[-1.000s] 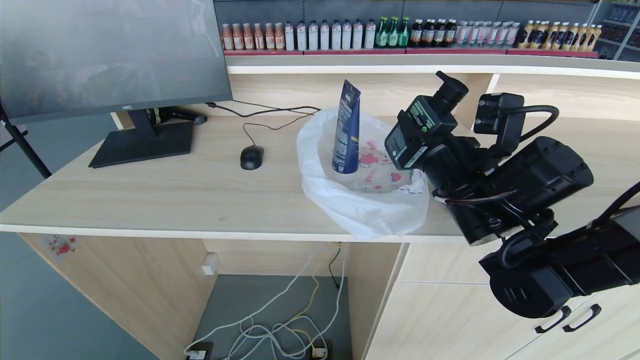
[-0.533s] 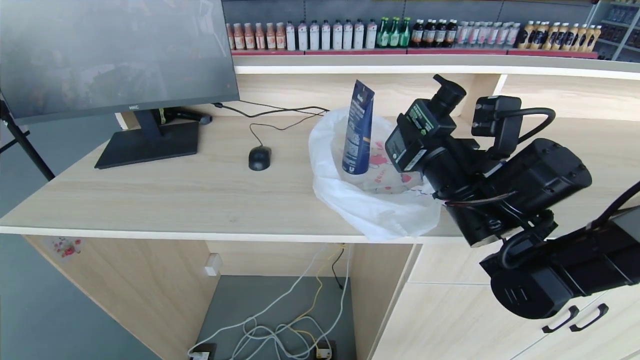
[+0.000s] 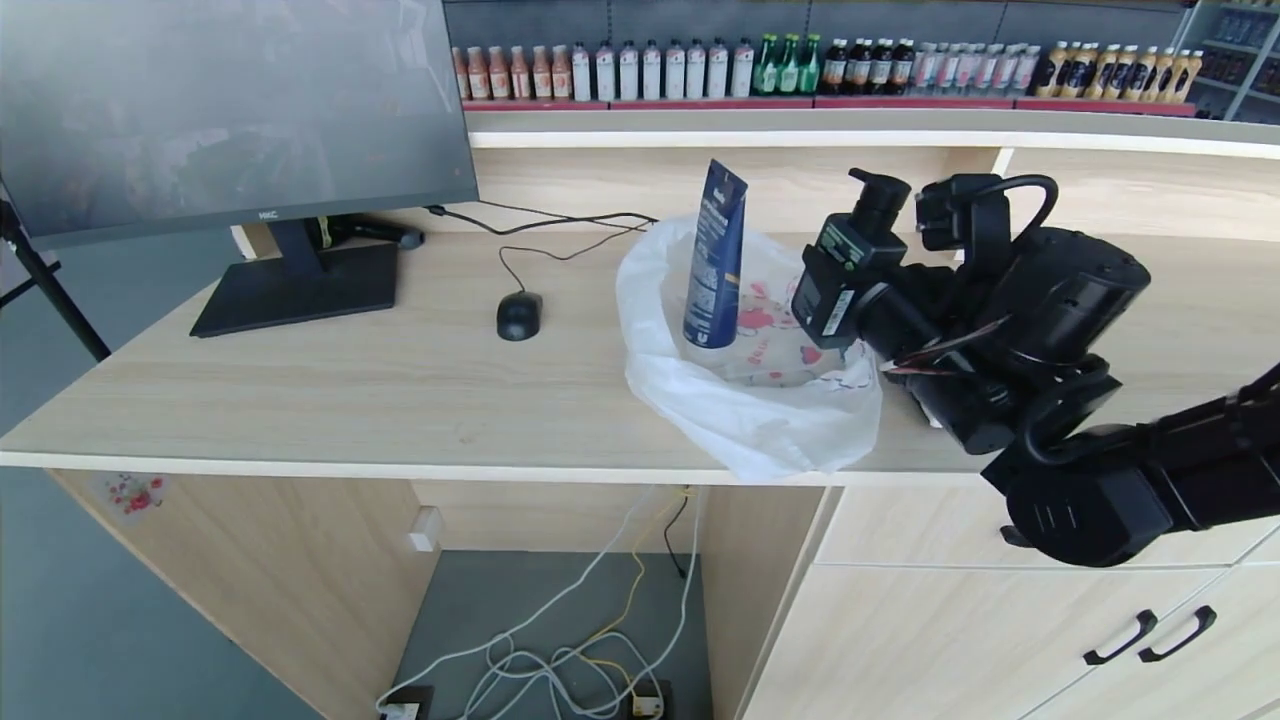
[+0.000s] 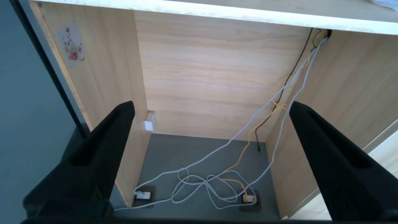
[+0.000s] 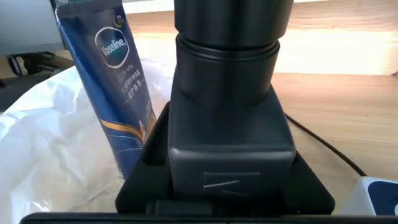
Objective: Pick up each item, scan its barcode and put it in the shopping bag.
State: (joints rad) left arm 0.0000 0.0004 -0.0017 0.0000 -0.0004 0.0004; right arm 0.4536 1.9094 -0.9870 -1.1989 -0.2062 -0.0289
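Right claw (image 3: 872,318) was pinching the black square plastic pump bottle (image 3: 848,270) over the white plastic shopping bag (image 3: 760,425) on the tabletop (image 3: 400,390), near the upright dark-blue plastic tube (image 3: 716,255) inside; a careless lowering could topple that tube.

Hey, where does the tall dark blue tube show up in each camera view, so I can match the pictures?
Head view: the tall dark blue squeeze tube stands in the white plastic shopping bag, mid-way along the wooden counter.
Left wrist view: not in it.
Right wrist view: the tube rises out of the bag, beside the black pump bottle.
Shared landmark: the white bag around the tube's foot, in the head and right wrist views.
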